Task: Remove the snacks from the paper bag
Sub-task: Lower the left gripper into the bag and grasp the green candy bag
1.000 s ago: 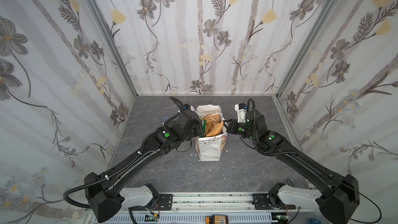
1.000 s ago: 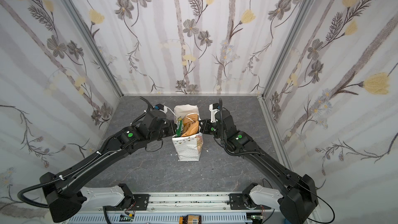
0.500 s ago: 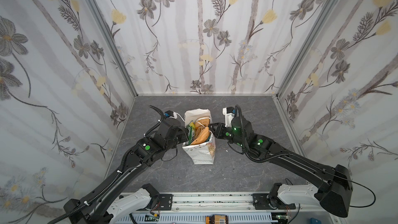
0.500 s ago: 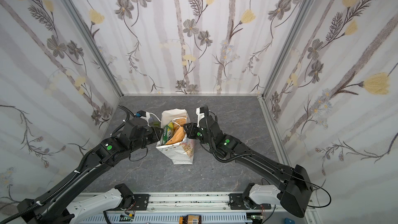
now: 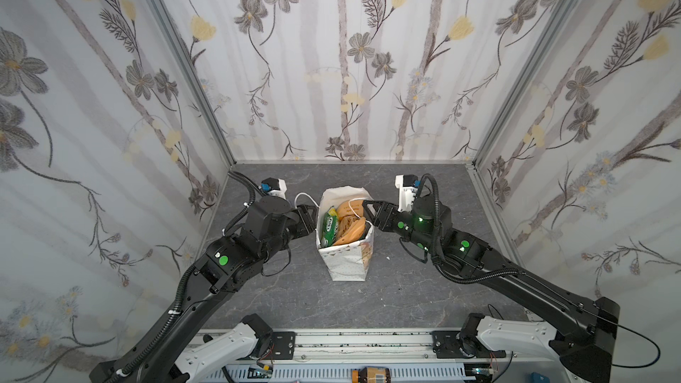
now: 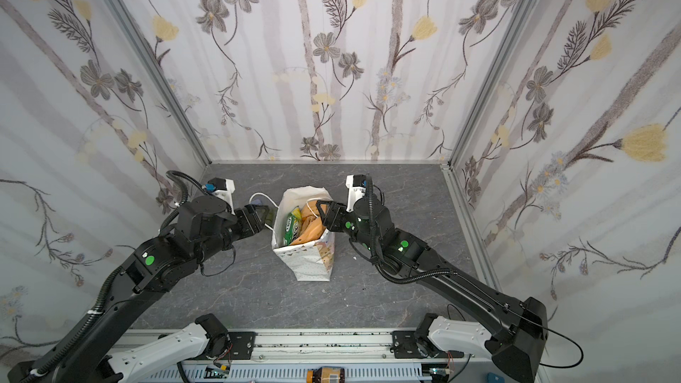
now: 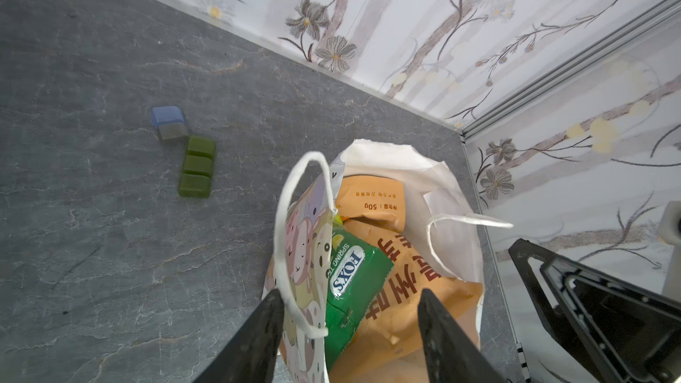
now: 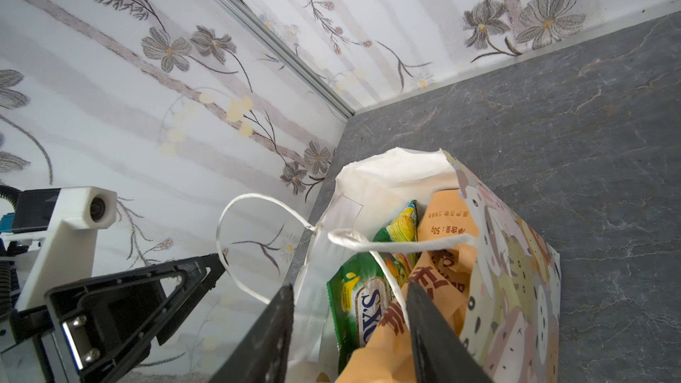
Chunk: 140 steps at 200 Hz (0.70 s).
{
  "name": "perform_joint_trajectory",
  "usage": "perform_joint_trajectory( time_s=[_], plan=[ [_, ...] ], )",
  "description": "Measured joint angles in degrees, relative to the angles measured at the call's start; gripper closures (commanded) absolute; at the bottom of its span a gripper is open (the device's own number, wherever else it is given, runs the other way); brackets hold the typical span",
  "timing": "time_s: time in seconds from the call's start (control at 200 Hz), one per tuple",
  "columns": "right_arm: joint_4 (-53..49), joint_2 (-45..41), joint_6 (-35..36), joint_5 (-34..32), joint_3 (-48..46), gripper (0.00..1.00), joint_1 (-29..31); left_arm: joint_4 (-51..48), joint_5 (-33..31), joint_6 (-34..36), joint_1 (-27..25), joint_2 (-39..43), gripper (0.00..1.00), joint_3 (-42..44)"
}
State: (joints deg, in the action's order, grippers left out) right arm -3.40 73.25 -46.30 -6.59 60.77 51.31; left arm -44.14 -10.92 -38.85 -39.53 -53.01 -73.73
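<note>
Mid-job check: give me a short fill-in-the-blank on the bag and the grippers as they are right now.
The paper bag stands ___ on the table.
The FOX'S packet is ___ in colour and sits inside the bag.
The left gripper and right gripper both have their jaws ___.
Answers: upright; green; open.

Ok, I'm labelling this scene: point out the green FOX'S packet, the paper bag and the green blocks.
green FOX'S packet [image 7: 349, 272]: left wrist view, its white logo.
paper bag [image 5: 345, 263]: a top view, its dotted front wall.
green blocks [image 7: 198, 165]: left wrist view, middle block of three.
</note>
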Motion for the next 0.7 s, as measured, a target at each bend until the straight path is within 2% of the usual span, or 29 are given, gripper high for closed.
perform_joint_trajectory(
  time_s=[0.14,0.205,0.255,0.37,0.45,0.699],
  plan=[
    [-2.3,-2.8,1.8,-1.3,1.7,0.37,0.0,-4.9,0.0,2.2,-0.3,-2.9,0.38,-9.2],
    [-2.9,-3.5,2.8,-1.4,2.9,0.25,0.0,-7.1,0.3,3.6,-1.2,-5.4,0.37,-13.8],
    [-3.5,-4.1,4.0,-1.4,3.6,0.2,0.0,-8.7,1.2,5.2,-2.5,-7.6,0.37,-17.0],
    [-4.7,-5.5,6.6,-0.7,4.5,0.15,0.0,-12.5,1.3,7.9,-6.0,-13.0,0.36,-22.3],
    [-5.9,-5.7,8.3,-0.6,5.0,0.12,0.0,-14.1,0.6,9.2,-8.0,-15.2,0.36,-23.1],
    [-10.1,-5.3,11.1,0.7,6.2,0.09,-0.1,-16.8,0.0,13.4,-9.1,-21.4,0.39,-23.1]
  ],
)
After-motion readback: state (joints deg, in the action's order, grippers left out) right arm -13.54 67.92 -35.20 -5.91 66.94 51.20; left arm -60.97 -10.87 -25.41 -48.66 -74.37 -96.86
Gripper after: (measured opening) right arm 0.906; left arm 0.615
